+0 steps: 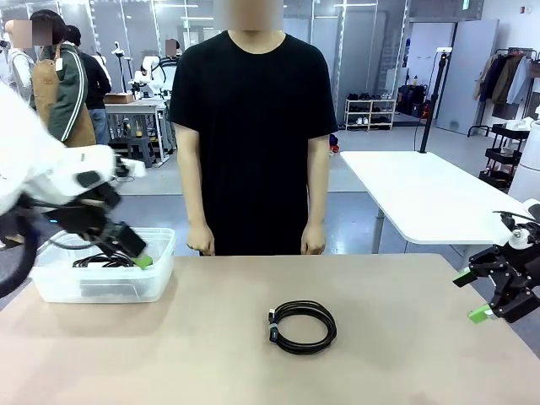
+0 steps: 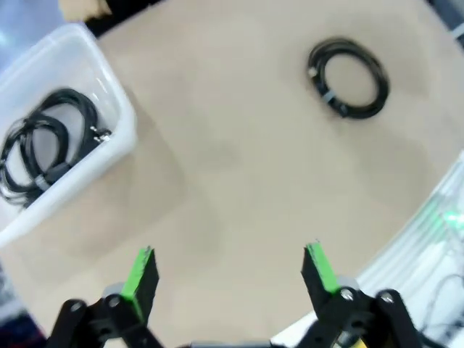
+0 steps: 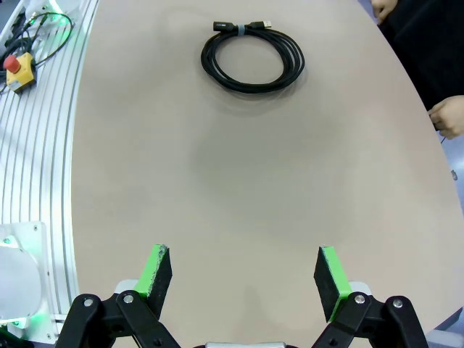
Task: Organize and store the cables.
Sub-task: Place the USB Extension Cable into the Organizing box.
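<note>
I see both pincers spread and empty: the left pincer (image 1: 139, 257) hangs over bare table beside the bin (image 1: 160, 283) at left, the right pincer (image 1: 477, 295) at far right. Next, I think, is grasping the coiled cable (image 1: 302, 326) at desk centre.

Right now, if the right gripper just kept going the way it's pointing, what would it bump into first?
Probably the bare table. The open right gripper looks down at it, and the coiled cable lies farther ahead on the same line. Depth is hard to judge.
</note>
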### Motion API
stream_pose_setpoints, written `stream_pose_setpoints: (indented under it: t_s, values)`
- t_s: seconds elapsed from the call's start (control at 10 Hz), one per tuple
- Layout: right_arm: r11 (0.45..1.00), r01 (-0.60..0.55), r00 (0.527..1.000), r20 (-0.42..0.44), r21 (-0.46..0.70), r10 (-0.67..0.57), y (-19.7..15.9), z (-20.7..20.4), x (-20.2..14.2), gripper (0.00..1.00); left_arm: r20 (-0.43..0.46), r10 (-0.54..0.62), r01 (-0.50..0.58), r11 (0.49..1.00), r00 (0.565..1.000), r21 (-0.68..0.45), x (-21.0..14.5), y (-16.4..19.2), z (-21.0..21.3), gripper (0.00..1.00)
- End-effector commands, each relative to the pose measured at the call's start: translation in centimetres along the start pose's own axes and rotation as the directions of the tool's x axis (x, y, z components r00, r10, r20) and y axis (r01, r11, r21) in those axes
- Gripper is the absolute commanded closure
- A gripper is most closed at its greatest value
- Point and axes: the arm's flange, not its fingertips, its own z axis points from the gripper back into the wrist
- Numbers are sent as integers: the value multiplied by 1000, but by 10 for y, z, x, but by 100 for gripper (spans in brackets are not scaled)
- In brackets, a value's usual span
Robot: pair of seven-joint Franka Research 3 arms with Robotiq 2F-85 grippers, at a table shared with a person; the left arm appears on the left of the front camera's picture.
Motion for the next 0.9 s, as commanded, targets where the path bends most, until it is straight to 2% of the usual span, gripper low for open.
stream_pose_setpoints:
  t_s: [0.0, 0.2, 0.3, 0.4, 0.7, 0.8]
  values:
    - [1000, -14, 1000, 4, 0, 14, 1, 0, 0, 0, -144, 51, -51, 999, 988, 5, 28, -45, -5, 0]
    - [1000, -14, 1000, 4, 0, 14, 1, 0, 0, 0, -170, 85, -75, 995, 982, 63, 50, -94, -42, 0]
    - [1000, -14, 1000, 4, 0, 14, 1, 0, 0, 0, -171, 152, -124, 979, 973, 165, 54, -113, -64, 0]
    - [1000, -14, 1000, 4, 0, 14, 1, 0, 0, 0, -197, 171, -137, 975, 965, 176, 57, -129, -82, 0]
    - [1000, -14, 1000, 4, 0, 14, 1, 0, 0, 0, -145, 233, -195, 952, 962, 236, 74, -162, -133, 0]
    - [1000, -14, 1000, 4, 0, 14, 1, 0, 0, 0, -156, 259, -223, 950, 953, 218, 81, -169, -148, 0]
